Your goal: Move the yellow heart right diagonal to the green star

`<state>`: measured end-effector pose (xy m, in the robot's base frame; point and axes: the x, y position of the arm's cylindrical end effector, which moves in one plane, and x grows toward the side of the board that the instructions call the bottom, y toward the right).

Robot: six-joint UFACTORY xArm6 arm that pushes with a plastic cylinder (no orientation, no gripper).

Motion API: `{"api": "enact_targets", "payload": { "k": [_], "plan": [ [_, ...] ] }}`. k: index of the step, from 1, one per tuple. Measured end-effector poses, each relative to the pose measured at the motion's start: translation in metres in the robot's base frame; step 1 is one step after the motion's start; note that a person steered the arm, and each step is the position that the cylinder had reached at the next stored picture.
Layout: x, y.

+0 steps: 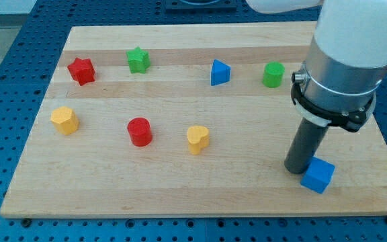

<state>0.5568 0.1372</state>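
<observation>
The surface (pixel 180 195) is seen with the arm (pixel 345 60) over its right side; no gripper is fitted, only a rod whose tip (pixel 297 169) is set near the bottom right corner, touching the blue cube (pixel 318 175). The yellow heart (pixel 197 138) is found near the middle, well apart from the tip. The green star (pixel 138 60) is placed near the top edge, left of centre.
</observation>
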Motion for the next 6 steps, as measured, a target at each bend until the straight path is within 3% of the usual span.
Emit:
{"api": "enact_targets", "payload": {
  "k": [1, 2, 3, 4, 5, 6],
  "plan": [
    [0.000, -0.080],
    [-0.030, -0.150],
    [-0.100, -0.178],
    [-0.127, -0.181],
    [-0.124, -0.150],
    [-0.120, -0.211]
  ]
}}
